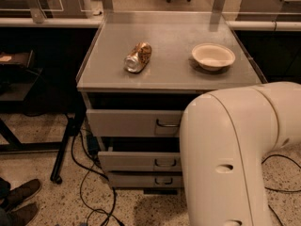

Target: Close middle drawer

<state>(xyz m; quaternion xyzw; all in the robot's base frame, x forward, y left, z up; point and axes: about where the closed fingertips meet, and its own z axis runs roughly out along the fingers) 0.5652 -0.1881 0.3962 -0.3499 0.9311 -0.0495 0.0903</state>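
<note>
Camera view: middle drawer (136, 161) slightly out; jaws hidden behind arm (235, 154), state unknown.

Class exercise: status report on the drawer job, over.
Claw not in view; only bulky white arm shows. Shallow grey metal middle drawer sticks out, not closed. Arm hides its right end.

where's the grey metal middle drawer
Camera view, lower centre: the shallow grey middle drawer juts out between the taller top drawer and the lowest drawer front; the gripper is not in view.
</note>
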